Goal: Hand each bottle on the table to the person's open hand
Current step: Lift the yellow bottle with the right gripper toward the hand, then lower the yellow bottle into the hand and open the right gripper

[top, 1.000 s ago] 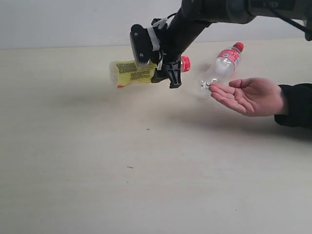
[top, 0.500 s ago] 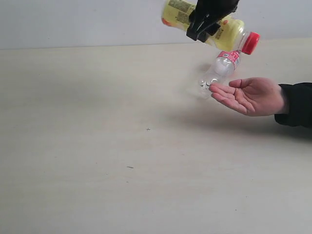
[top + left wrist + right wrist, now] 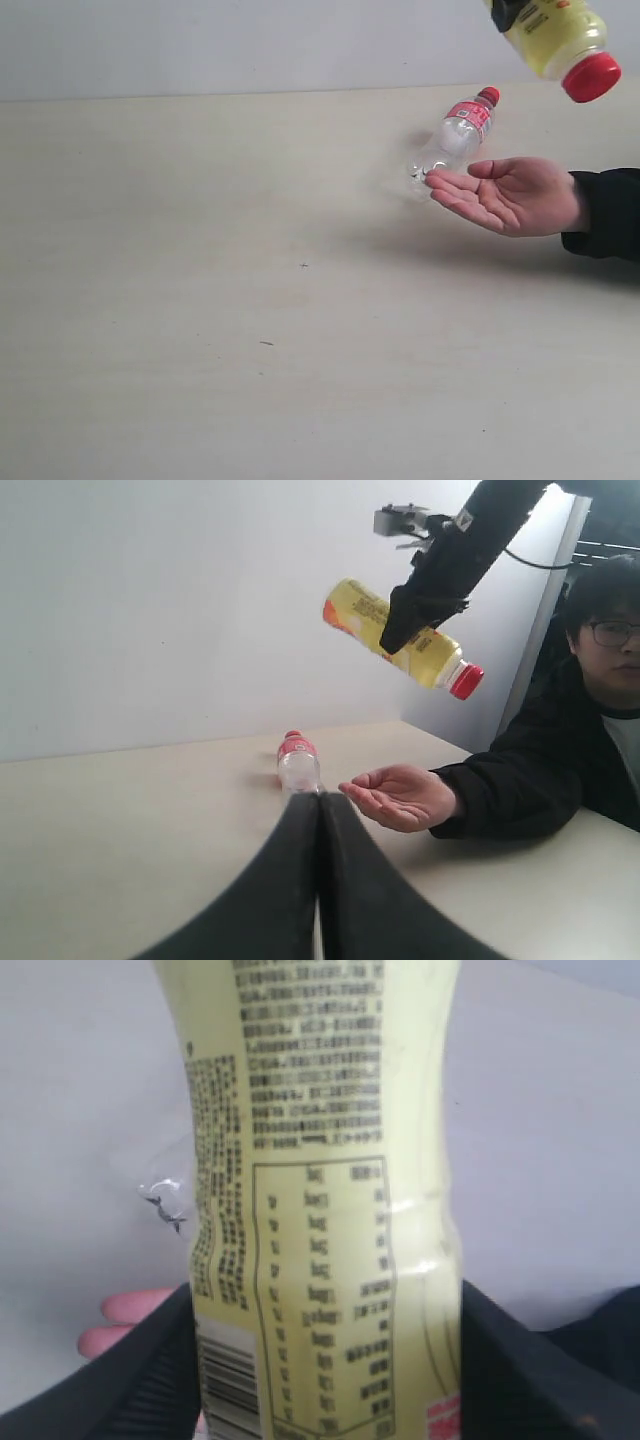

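Left wrist view has the best angle: right tool (image 3: 410,620) is clamped round the middle of the yellow bottle (image 3: 435,662), which hangs tilted cap-down above the person's open hand (image 3: 400,798). It looks full, so I'd guess some heft, and smooth plastic could swivel. A mid-label grip seems right. The clear bottle (image 3: 297,763) lies on the counter (image 3: 120,810) by the fingertips. Left tool (image 3: 319,815) is closed and empty.

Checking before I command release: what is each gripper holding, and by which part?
The right gripper holds the yellow bottle around its labelled middle. The left gripper is shut, holding nothing.
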